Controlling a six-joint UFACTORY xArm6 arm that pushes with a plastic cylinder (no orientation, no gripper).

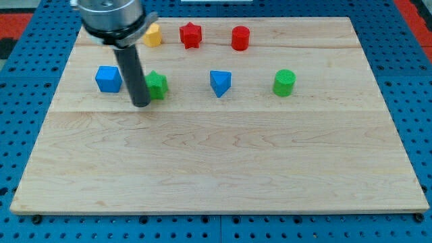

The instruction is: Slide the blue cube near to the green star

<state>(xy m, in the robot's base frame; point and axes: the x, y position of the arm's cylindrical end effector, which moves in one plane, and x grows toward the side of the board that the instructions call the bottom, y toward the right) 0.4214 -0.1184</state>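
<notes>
1. Blue cube (108, 79) sits just left of my tip (141, 104); green star (157, 85) is touching its right.
2. No jaws exist, only a rod.
3. I should circle left of the cube, then push right gently.

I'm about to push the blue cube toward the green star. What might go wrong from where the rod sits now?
My tip stands between the blue cube and the green star, close against the star, so moving off could knock the star away. A rightward push may overshoot and bump it. The yellow block sits just above.
</notes>
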